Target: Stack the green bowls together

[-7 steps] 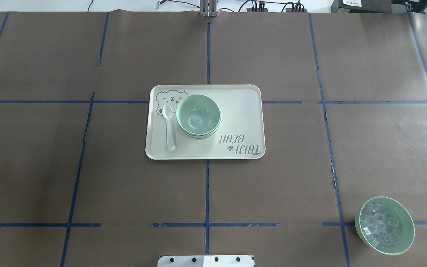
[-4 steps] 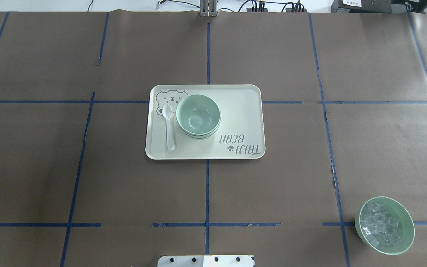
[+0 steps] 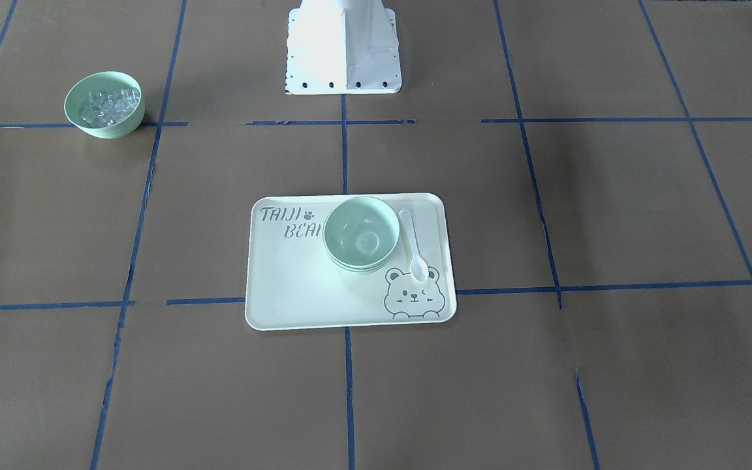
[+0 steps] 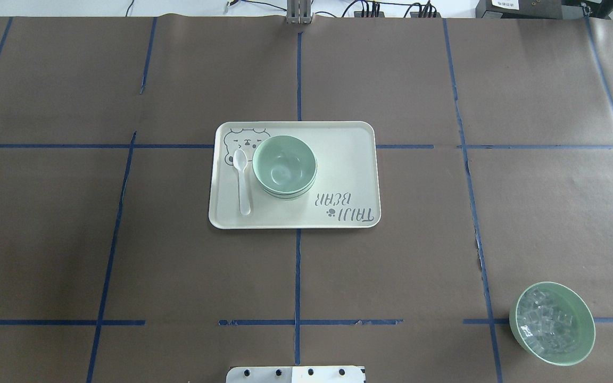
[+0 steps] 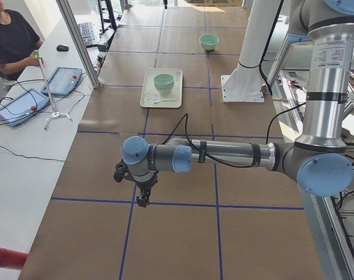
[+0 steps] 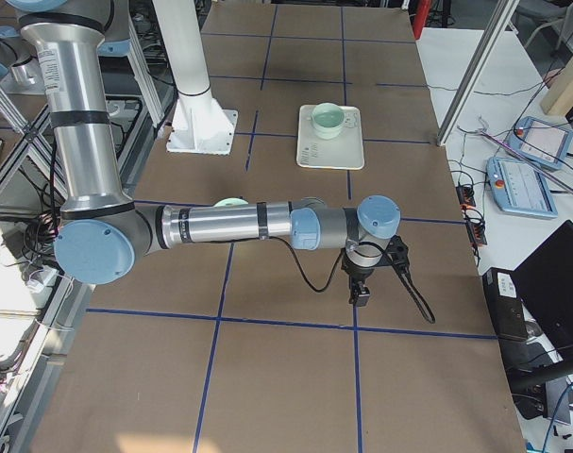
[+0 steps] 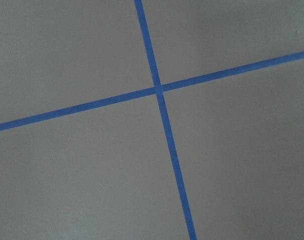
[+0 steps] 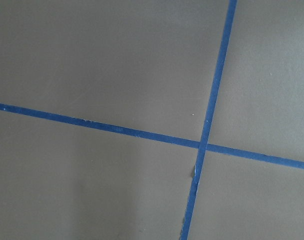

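Note:
The green bowls (image 4: 284, 166) sit nested in one stack on the cream bear tray (image 4: 349, 159), left of its middle; they also show in the front view (image 3: 360, 234) and the side views (image 5: 164, 82) (image 6: 328, 118). Both arms are far from the tray, out at the table's ends. My left gripper (image 5: 143, 201) hangs high over the paper in the left side view only. My right gripper (image 6: 361, 297) does the same in the right side view only. I cannot tell whether either is open or shut. Both wrist views show only brown paper and blue tape.
A white spoon (image 4: 242, 183) lies on the tray beside the stack. A matching green bowl holding clear cubes (image 4: 552, 323) stands at the near right of the table. The robot's white base (image 3: 343, 46) is at the near middle edge. An operator (image 5: 10, 41) sits beyond the far edge, toward the right end.

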Robot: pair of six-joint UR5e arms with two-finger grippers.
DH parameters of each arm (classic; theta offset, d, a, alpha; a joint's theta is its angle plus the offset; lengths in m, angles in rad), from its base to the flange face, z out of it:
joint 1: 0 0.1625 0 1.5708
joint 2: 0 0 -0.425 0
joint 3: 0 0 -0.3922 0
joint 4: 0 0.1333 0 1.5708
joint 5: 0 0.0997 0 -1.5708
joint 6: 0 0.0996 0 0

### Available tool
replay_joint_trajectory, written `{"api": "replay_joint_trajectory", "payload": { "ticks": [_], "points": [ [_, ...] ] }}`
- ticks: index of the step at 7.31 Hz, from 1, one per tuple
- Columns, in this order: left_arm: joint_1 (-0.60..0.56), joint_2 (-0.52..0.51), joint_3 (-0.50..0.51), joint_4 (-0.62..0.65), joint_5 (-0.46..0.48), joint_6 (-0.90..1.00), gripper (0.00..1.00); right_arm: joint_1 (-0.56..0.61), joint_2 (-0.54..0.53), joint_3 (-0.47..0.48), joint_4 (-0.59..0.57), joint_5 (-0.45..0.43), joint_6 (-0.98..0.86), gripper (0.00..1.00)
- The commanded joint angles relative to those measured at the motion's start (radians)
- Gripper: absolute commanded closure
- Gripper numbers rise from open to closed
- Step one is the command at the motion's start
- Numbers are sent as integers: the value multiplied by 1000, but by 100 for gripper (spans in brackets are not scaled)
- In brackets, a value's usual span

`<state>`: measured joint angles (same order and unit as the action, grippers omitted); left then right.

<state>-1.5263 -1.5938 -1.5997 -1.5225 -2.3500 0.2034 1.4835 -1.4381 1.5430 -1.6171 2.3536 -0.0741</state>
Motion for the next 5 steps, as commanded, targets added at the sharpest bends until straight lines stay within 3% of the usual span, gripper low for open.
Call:
{"api": "replay_joint_trajectory", "payload": {
  "ticks": [1,5],
  "points": [
    [-2,-17,-45,80,0,-1,0,0,-10,2,0,3,0,0],
    [-2,-60,-34,56,-2,4,0,4,-21,17,0,3,-1,0]
  ]
}}
